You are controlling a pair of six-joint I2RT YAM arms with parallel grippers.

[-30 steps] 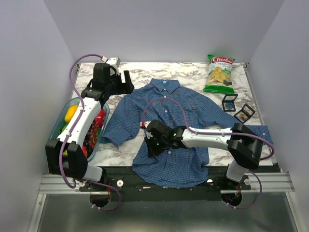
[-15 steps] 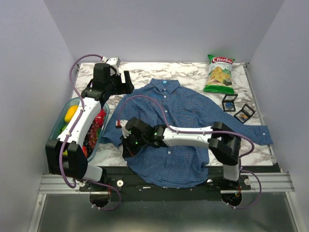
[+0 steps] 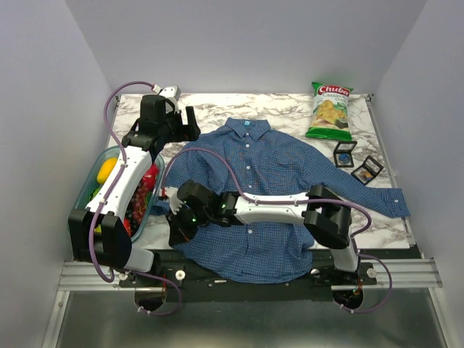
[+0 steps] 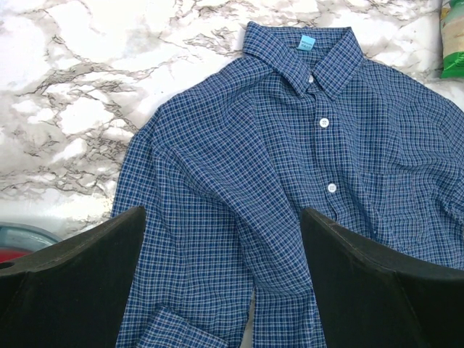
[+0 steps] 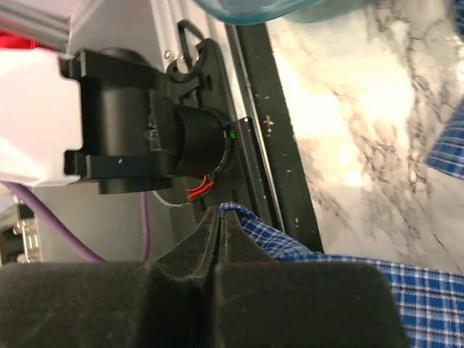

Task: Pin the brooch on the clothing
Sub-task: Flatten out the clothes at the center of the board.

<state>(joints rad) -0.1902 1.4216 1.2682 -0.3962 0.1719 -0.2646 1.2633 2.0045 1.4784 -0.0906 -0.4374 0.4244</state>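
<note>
The blue checked shirt lies spread on the marble table, collar at the back; it also fills the left wrist view. My right gripper reaches far left over the shirt's near left corner. Its jaws are shut on a fold of the shirt's edge, tips over the table's black front rail. My left gripper is open and empty, hovering behind the shirt's left shoulder. Two small open black cases lie at the right; I cannot make out a brooch.
A clear bin of fruit stands at the left edge. A green chips bag lies at the back right. The left arm's base sits close beyond my right gripper's tips.
My right gripper has swept left across the shirt's lower front to its near left corner, and the shirt's lower edge has shifted left with it. The left arm has not moved.
</note>
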